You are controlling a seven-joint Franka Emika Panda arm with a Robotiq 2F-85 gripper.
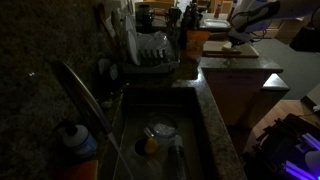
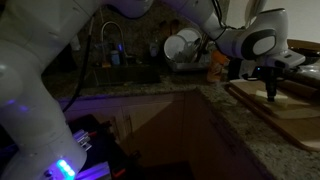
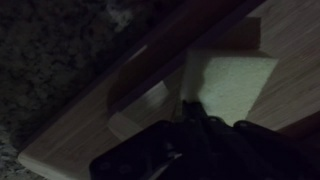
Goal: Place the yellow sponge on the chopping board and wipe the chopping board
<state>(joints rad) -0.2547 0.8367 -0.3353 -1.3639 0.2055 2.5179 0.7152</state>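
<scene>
In the wrist view the yellow sponge (image 3: 232, 80) is held in my gripper over the pale chopping board (image 3: 80, 135). My gripper (image 3: 190, 106) is shut, its dark fingertips meeting on the sponge's near-left edge and gripping it over the board. In both exterior views the arm reaches down over the chopping board (image 1: 240, 51) (image 2: 295, 108) on the counter, with the gripper (image 1: 237, 40) (image 2: 270, 90) just over the board's surface. The scene is very dark, but the sponge can be made out in the exterior views.
Dark speckled granite countertop (image 3: 50, 50) borders the board. A sink (image 1: 195, 125) holds dishes and a rounded yellow-orange lump (image 1: 150, 146), with a faucet (image 1: 85, 92) and a dish rack (image 1: 152, 52) behind. The counter's edge (image 2: 230, 125) drops off near the board.
</scene>
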